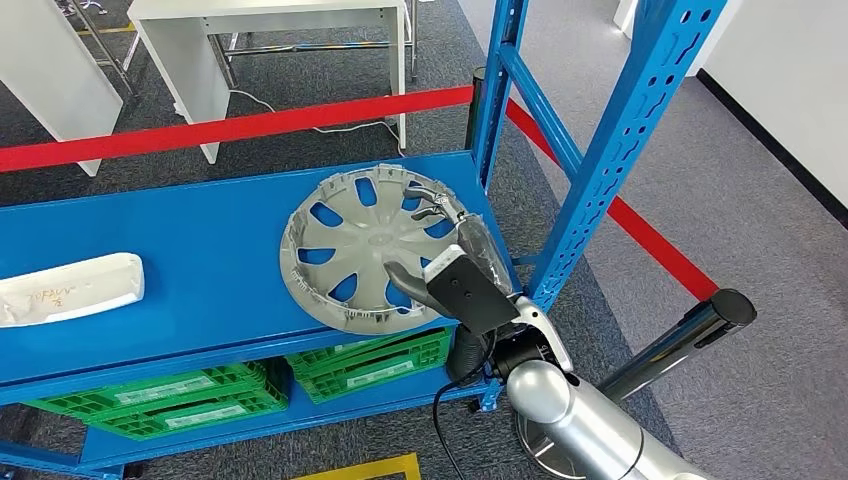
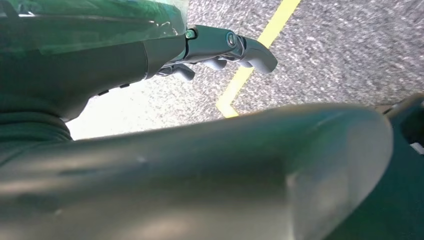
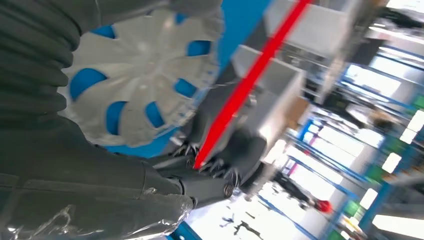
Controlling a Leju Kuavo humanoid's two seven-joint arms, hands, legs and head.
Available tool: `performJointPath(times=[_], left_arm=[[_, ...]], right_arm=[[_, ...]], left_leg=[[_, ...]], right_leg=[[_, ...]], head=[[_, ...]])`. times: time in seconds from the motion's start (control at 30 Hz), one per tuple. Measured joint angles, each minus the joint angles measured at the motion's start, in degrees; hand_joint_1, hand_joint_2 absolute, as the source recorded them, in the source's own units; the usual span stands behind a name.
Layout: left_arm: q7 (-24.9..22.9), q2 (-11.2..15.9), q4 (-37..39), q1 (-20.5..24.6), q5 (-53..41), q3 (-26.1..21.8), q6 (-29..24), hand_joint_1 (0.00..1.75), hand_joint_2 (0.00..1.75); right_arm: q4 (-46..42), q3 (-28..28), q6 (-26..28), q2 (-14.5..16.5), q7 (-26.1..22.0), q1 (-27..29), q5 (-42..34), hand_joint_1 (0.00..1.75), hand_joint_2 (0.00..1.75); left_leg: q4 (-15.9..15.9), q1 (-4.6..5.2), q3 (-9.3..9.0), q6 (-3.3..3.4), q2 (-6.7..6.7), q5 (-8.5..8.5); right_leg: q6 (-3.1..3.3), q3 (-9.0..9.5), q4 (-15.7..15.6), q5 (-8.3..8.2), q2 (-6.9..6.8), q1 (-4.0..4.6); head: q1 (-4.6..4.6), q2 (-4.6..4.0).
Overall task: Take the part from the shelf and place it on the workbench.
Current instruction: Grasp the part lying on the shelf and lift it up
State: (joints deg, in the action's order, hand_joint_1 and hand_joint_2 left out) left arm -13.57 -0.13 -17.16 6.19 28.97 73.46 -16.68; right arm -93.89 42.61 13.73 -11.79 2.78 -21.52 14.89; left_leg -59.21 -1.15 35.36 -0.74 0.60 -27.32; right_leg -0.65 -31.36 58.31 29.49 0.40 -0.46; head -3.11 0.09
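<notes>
Right arm (image 1: 575,420), silver, entering from the lower right of the head view and ending in the right hand (image 1: 447,262), which reaches over the near-right rim of the hubcap (image 1: 368,247) — the grey, spoked part named in the task. The hubcap lies flat on the blue shelf (image 1: 200,270), close to its front edge and beside the blue upright post (image 1: 610,150). The thumb shows on the spoked face while the darker fingers extend across the rim toward the far side; whether they actually clamp the rim or merely rest over it cannot be told from these views, the wrist view being blurred. The part lies just ahead of and to the left of this hand, making the right hand clearly the nearer one. The left hand (image 2: 220,50) hangs over grey carpet with a yellow floor line (image 2: 255,55), fingers loosely extended and holding nothing. A white tray-like part (image 1: 70,288) lies well apart at the shelf's left end (not the target, judging by the reach). A round part offers no long axis — grasp falls on the rim.
</notes>
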Motion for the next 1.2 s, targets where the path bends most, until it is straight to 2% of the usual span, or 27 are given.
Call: performJointPath(times=[0.17, 0.43, 0.63, 0.9, 1.17, 1.2], left_arm=[[-0.9, -0.2, 0.0, 0.1, 0.2, 0.0, 0.0, 0.00, 0.00], [-1.4, -0.4, 0.0, 0.2, -0.2, 0.0, 0.1, 0.00, 0.00], [-1.8, -0.4, 0.0, 0.3, -0.9, 0.0, 0.1, 0.00, 0.00], [-3.3, -0.4, 0.0, 1.4, -2.4, 0.3, 1.1, 0.00, 0.00], [-4.0, -0.3, 0.0, 2.1, -3.3, 0.4, 1.5, 0.00, 0.00], [-4.1, -0.3, 0.0, 2.1, -3.4, 0.4, 1.6, 0.00, 0.00]], right_arm=[[2.0, 1.0, -3.2, -0.3, 8.4, -2.8, 7.0, 0.00, 0.00], [11.3, 5.2, -6.8, 0.0, 15.1, -7.9, 15.9, 0.00, 0.00], [20.1, 7.8, -9.0, 1.5, 16.2, -10.9, 18.0, 0.00, 0.00], [31.9, 9.8, -10.2, 4.3, 15.0, -13.5, 17.0, 0.00, 0.00], [39.9, 11.0, -10.9, 6.7, 13.8, -15.4, 16.7, 0.00, 0.00], [40.6, 11.1, -10.8, 7.0, 13.5, -15.5, 16.7, 0.00, 0.44]], left_leg=[[0.0, 0.00, 0.00, 0.00, 0.00, 0.00], [0.0, 0.00, 0.03, 0.00, 0.05, 0.00], [0.0, 0.00, 0.04, 0.00, 0.06, 0.00], [0.0, 0.00, 0.04, 0.00, 0.12, 0.00], [0.0, 0.00, 0.04, 0.00, 0.14, 0.00], [0.0, 0.00, 0.04, 0.00, 0.14, 0.00]], right_leg=[[0.00, 0.02, 0.0, 0.00, -0.01, 0.00], [0.01, 0.03, 0.0, 0.02, -0.05, 0.01], [0.02, 0.02, 0.0, 0.03, -0.06, 0.01], [0.02, 0.02, 0.0, 0.03, -0.06, 0.01], [0.03, 0.01, 0.0, 0.03, -0.07, 0.01], [0.03, 0.01, 0.0, 0.04, -0.07, 0.01]], head=[[-0.01, 0.00], [-0.01, 0.00], [0.00, 0.00], [0.00, 0.00], [-0.01, 0.00], [-0.01, 0.00]])
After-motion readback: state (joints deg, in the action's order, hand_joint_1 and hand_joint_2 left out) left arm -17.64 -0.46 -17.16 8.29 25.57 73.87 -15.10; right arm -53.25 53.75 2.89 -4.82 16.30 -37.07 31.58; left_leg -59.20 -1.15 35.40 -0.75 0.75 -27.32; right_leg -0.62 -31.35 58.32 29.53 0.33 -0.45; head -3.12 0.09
